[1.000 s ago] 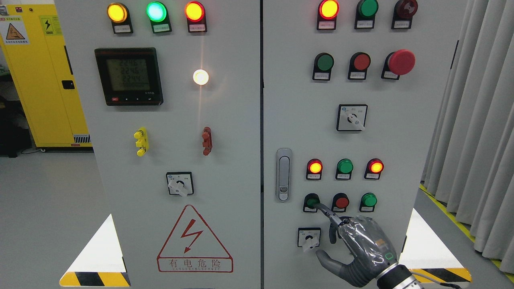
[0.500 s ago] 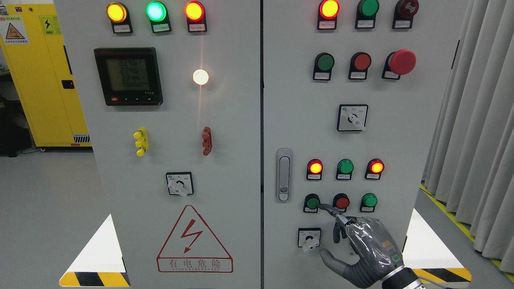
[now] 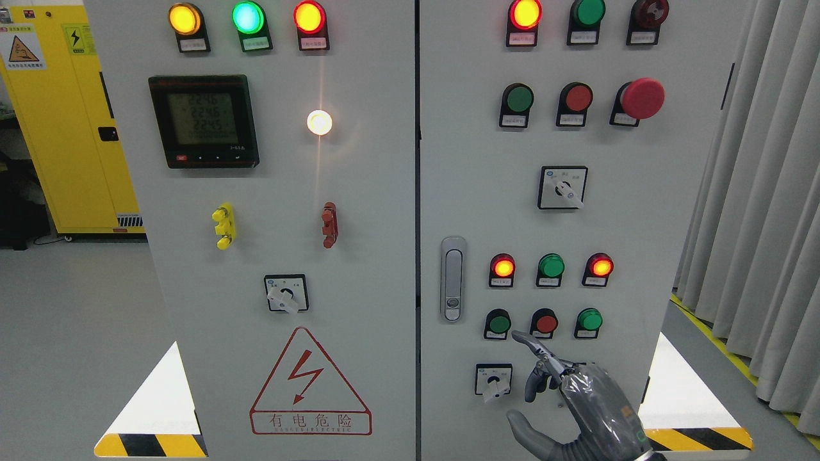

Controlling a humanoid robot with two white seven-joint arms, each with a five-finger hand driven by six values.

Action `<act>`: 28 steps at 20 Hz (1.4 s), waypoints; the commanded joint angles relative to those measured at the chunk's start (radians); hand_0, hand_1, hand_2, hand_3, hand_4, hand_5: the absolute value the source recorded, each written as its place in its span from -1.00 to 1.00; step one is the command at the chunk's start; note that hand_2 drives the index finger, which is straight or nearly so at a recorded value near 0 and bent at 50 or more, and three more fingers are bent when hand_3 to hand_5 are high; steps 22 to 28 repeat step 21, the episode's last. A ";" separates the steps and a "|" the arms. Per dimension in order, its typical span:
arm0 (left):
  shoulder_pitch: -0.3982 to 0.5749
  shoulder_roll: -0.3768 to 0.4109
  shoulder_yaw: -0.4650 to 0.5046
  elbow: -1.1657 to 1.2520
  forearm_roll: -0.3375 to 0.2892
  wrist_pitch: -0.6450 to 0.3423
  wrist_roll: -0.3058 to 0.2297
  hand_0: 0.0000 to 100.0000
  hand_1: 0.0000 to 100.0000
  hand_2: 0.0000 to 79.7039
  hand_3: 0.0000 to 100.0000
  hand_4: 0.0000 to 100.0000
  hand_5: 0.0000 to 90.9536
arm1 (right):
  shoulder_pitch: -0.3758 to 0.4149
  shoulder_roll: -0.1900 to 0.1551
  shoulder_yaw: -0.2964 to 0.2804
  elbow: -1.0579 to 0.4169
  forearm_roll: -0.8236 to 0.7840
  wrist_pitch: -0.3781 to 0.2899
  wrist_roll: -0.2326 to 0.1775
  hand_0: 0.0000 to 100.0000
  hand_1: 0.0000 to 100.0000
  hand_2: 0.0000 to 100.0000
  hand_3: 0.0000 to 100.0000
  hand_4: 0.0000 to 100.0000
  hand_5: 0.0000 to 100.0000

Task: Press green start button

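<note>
— Grey curtains (image 3: 756,192) hang at the right, and a yellow cabinet (image 3: 70,121) stands at the left behind the grey panel (image 3: 359,192). Where is the green button (image 3: 498,323)?

— It sits low on the right door, first in a row of three, left of the red button (image 3: 545,322). A handle (image 3: 453,279) is just beside it, and a selector switch (image 3: 493,380) is below.

— And the right robot hand (image 3: 576,397)?

— It comes from the lower right. The index finger (image 3: 532,346) points up-left, its tip just under the gap between the green and red buttons, not touching them. The other fingers curl in, the thumb is out, and it holds nothing.
</note>
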 commanded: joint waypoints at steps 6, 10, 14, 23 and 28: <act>-0.034 0.000 0.000 -0.028 0.000 0.000 0.000 -0.76 0.11 -1.00 -1.00 -1.00 -1.00 | 0.179 0.003 0.030 -0.124 -0.465 0.006 0.101 -0.22 0.01 -1.00 -0.98 -0.90 -1.00; -0.034 0.000 0.000 -0.028 0.000 0.000 0.000 -0.76 0.11 -1.00 -1.00 -1.00 -1.00 | 0.208 0.003 0.046 -0.130 -0.516 0.008 0.118 -0.32 -0.05 -1.00 -1.00 -0.95 -1.00; -0.034 0.000 0.000 -0.028 0.000 0.000 0.000 -0.76 0.11 -1.00 -1.00 -1.00 -1.00 | 0.219 0.003 0.052 -0.129 -0.548 0.012 0.120 -0.35 -0.08 -1.00 -1.00 -0.97 -1.00; -0.034 0.000 0.000 -0.028 0.000 0.000 0.000 -0.76 0.11 -1.00 -1.00 -1.00 -1.00 | 0.231 0.003 0.052 -0.129 -0.570 0.024 0.120 -0.37 -0.07 -1.00 -1.00 -0.93 -1.00; -0.034 0.000 0.000 -0.028 0.000 0.000 0.000 -0.76 0.11 -1.00 -1.00 -1.00 -1.00 | 0.231 0.003 0.052 -0.129 -0.570 0.024 0.120 -0.37 -0.07 -1.00 -1.00 -0.93 -1.00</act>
